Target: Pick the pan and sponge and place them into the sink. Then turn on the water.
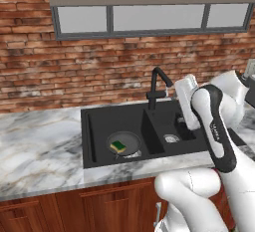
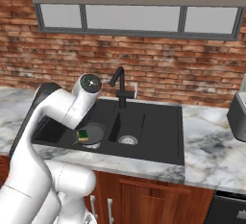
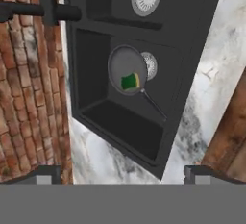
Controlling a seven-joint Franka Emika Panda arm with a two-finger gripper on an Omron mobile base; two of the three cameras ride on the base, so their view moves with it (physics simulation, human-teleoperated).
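pan [image 1: 124, 143] lies in the left basin of the sink [image 1: 94, 126], sponge [image 1: 118, 146] on it. end effector [image 3: 122, 172] released, holding nothing. next, i judge: reach the faucet [image 1: 158, 84] and start water.

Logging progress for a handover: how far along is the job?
Done: the pan lies in the sink's left basin with the sponge on it. In hand: nothing; the open gripper is raised near the faucet. Left: no water runs from the spout.
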